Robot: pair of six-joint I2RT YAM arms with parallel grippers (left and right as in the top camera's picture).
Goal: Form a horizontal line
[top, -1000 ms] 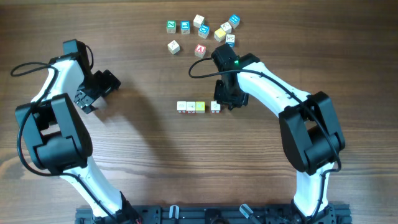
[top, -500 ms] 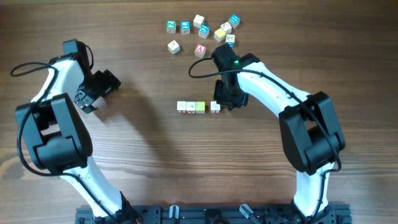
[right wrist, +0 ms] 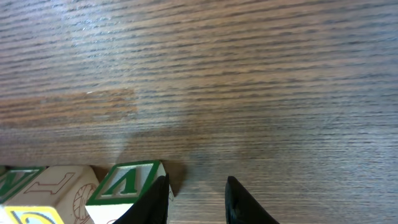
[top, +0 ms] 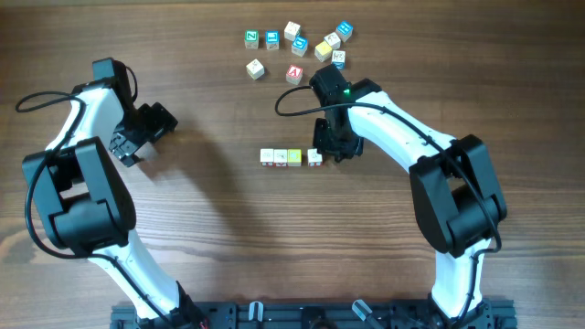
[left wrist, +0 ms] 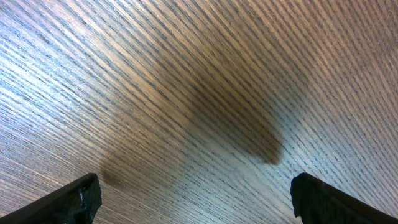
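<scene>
The horizontal line (top: 281,157) is a row of three touching small cubes at mid-table, two cream and one yellow. A fourth cream cube (top: 314,157) lies a small gap to their right. In the right wrist view this cube (right wrist: 127,180) shows a green letter on its far side. My right gripper (top: 331,148) (right wrist: 197,183) stands just right of it, jaws partly apart with only bare wood between them. Its left finger (right wrist: 158,199) rests against the cube's right side. My left gripper (top: 137,137) (left wrist: 199,205) hangs wide open over bare wood at the far left.
Several loose letter cubes (top: 300,44) with blue, green, red and yellow faces lie scattered at the table's far edge, behind the right arm. A red-letter cube (top: 294,73) is the nearest of them to the row.
The right gripper has shifted slightly left, nudging the fourth cube a little closer to the row of three. The left arm has not moved.
</scene>
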